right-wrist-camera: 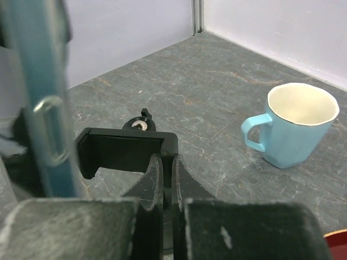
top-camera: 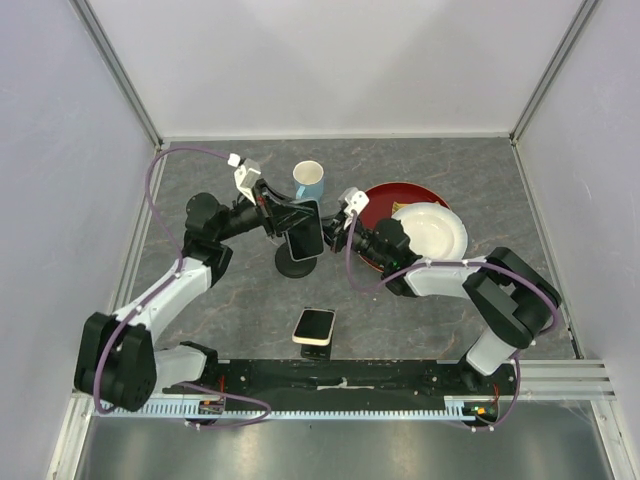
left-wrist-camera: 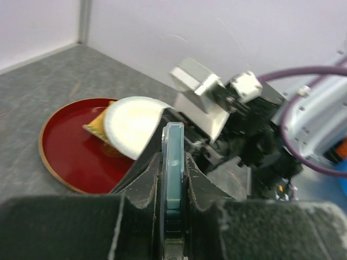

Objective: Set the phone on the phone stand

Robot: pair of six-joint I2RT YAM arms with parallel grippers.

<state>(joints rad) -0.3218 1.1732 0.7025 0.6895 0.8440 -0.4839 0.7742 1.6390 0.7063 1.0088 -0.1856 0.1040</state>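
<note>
My left gripper (left-wrist-camera: 173, 162) clamps the slim, teal-edged, dark-screened phone (top-camera: 305, 231) beside the black pole-stand clamp (right-wrist-camera: 127, 151). The closed right gripper (right-wrist-camera: 167, 162) is gripping that clamp. The phone is rigid, light and slippery: I'd grip its edges.

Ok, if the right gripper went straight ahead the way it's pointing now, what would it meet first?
The black clamp. Its end is already between the shut fingertips of the right gripper.
</note>
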